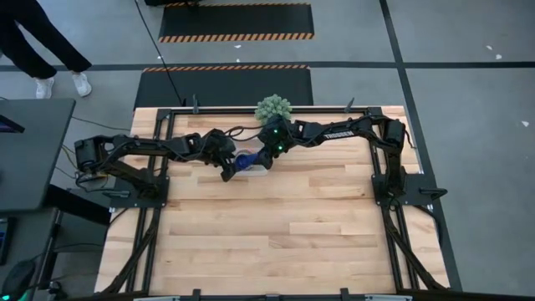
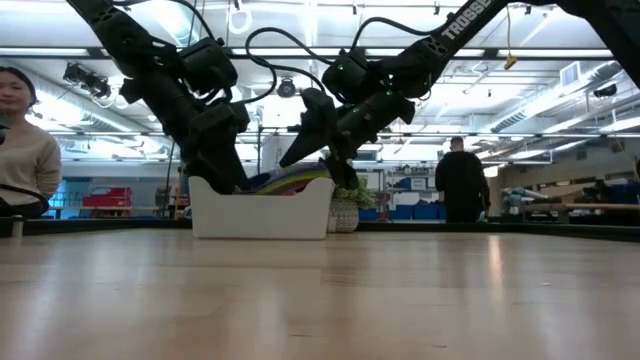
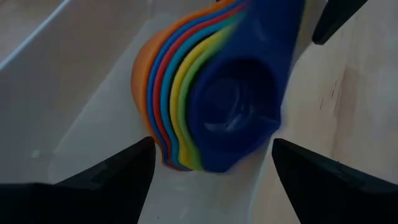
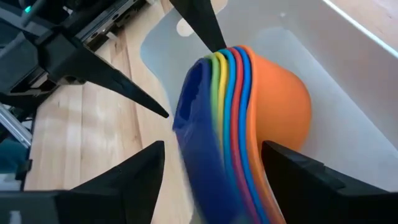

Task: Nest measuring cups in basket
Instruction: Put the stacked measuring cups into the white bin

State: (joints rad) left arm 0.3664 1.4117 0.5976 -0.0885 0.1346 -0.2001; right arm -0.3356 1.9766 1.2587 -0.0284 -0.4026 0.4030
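The measuring cups [image 3: 211, 93] sit stacked one inside another, orange outermost, then blue, red, teal, yellow, green and a navy cup on the inside face, and the stack lies tipped on its side within the white basket [image 2: 262, 213], which rests on the wooden table [image 1: 284, 226] near its far edge, just in front of a spiky grey-green plant [image 1: 273, 107]. The left gripper [image 3: 211, 165] hovers over the basket with its fingers spread wide, one to each side of the stack and touching nothing that can be seen; the right gripper [image 4: 211, 158] faces it from the opposite side, its fingers likewise held apart around the cups, with no clear contact. Judged from their look, the cups are thin moulded plastic: very light, stiff enough to keep their shape under a squeeze, smooth and rather slippery, and not fragile. Being only loosely nested, the stack is likely to slide apart or roll if pushed on its rounded orange shell. The safest hold is probably across the flat handles, which appear bunched together at one end, or across the rims where the layered edges give the fingers something to bite; a pinch on the curved bowl could squirt the stack out sideways. The basket itself seems light and may shift if bumped
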